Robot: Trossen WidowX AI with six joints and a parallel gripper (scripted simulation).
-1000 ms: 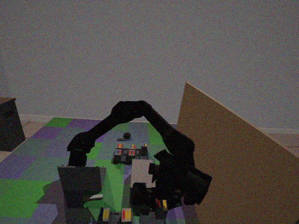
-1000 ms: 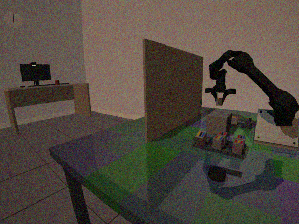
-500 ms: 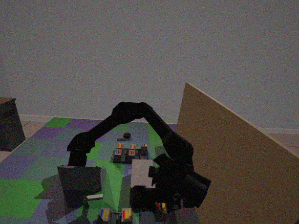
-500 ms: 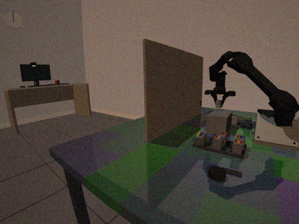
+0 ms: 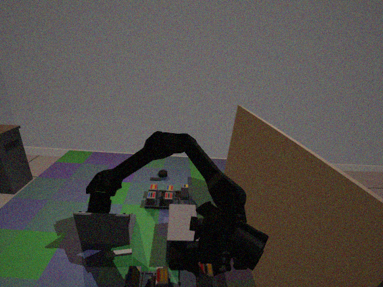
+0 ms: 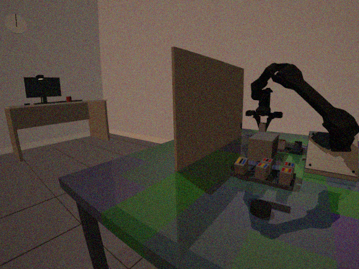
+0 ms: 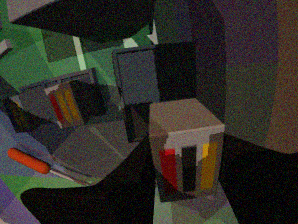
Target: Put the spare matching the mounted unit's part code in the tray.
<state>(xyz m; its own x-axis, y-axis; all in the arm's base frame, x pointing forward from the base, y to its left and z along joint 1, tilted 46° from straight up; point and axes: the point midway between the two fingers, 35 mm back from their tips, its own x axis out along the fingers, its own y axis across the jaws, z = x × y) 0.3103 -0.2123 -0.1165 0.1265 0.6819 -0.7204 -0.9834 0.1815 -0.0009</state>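
Observation:
My gripper [image 6: 262, 124] [image 7: 177, 135] is shut on a small tan spare block [image 7: 182, 125] [image 6: 262, 127] with red, black and yellow stripes on its face; the stripes also show in the top view [image 5: 206, 268]. It holds the block in the air, behind the large pale box of the mounted unit [image 6: 262, 147] [image 5: 180, 220]. The rack of remaining spares [image 6: 265, 168] [image 5: 161, 196] with striped tops lies in front of the unit. Another striped block [image 7: 63, 106] [image 5: 162, 275] sits in a dark holder behind the unit. I cannot tell which dark box is the tray.
A tall wooden board [image 5: 295, 213] [image 6: 206, 110] stands close beside the unit. A dark round object with a handle [image 6: 260, 209] [image 5: 162, 173] lies beyond the rack. The arm's base plate [image 6: 326, 159] [image 5: 101, 229] is nearby. A red-handled tool [image 7: 27, 160] lies on the table.

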